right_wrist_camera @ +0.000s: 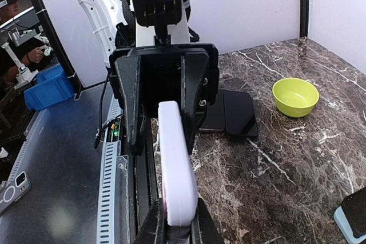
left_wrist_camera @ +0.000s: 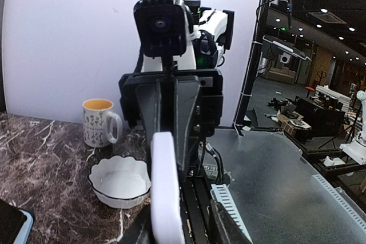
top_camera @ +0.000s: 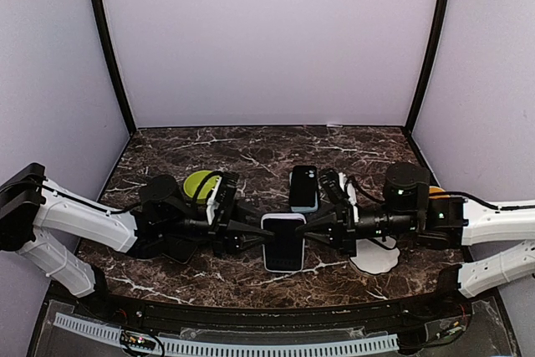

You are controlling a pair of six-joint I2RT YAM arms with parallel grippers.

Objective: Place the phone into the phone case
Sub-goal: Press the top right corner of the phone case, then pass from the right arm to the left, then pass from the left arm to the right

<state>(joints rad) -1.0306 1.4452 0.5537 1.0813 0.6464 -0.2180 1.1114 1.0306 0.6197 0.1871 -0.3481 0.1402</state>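
The white phone case, with a dark phone screen showing in it, is held up between my two grippers at the table's middle front. My right gripper is shut on its right end. In the right wrist view both fingers press the case at the bottom. My left gripper sits at the case's left end. In the left wrist view the case lies by the left finger, with a gap to the right finger. A second phone in a light blue case lies just behind.
A green bowl sits behind my left arm and shows in the right wrist view. A white scalloped bowl and a patterned mug stand by my right arm. Flat black slabs lie under my left gripper.
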